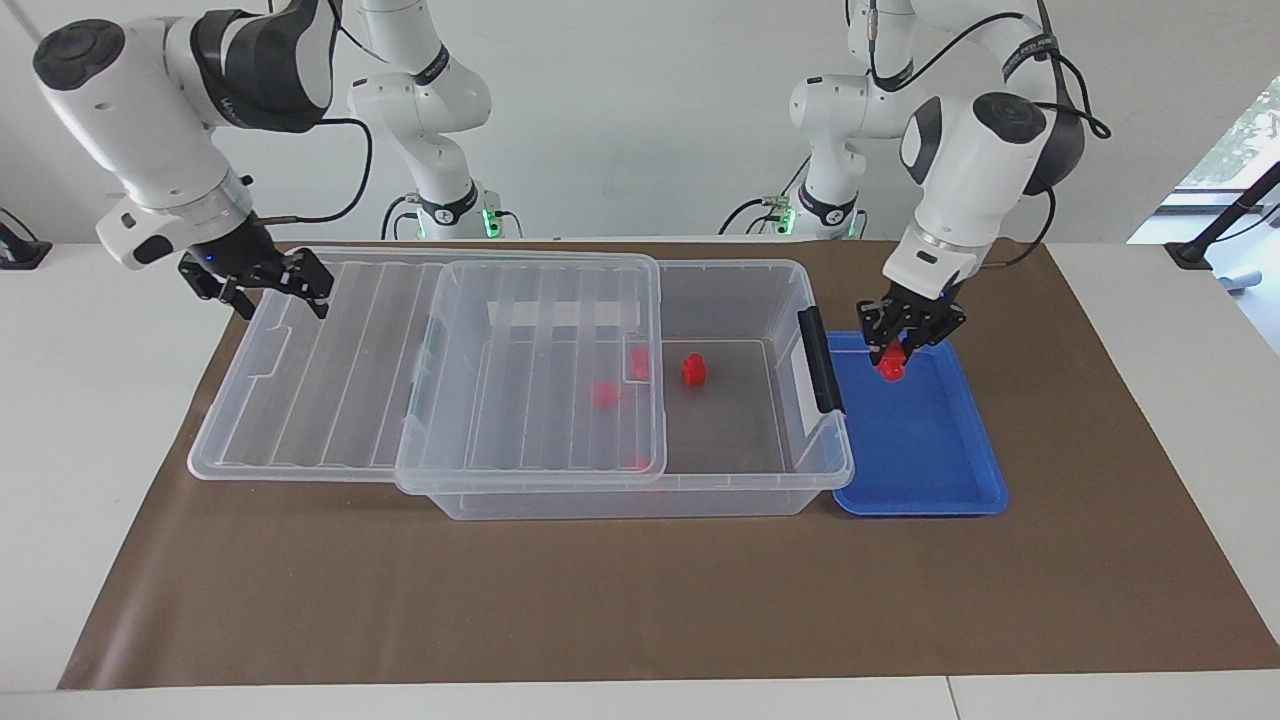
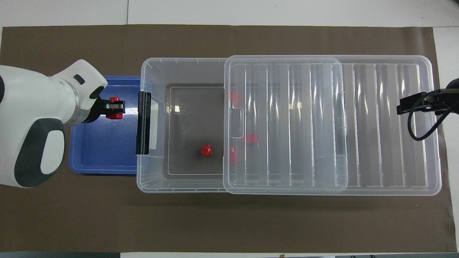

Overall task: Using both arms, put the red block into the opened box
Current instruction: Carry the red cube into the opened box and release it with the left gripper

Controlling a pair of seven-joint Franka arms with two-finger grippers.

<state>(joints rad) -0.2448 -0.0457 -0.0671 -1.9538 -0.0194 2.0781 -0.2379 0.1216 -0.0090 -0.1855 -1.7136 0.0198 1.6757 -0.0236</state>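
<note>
Five red blocks show: one (image 1: 889, 366) at the left gripper (image 1: 908, 338), over the single blue tray (image 1: 940, 480) at 3 o'clock in the facing view, and four in the one box (image 1: 800, 470). One lid (image 1: 330, 380). Two arms.

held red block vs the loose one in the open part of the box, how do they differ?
The held red block is pinched in the shut left end effector, in the air over the blue tray; the loose red block rests on the floor of the box.
The held block is partly hidden by the fingers; the loose one shows whole, uncovered by the lid.
Both are small and bright red.
</note>
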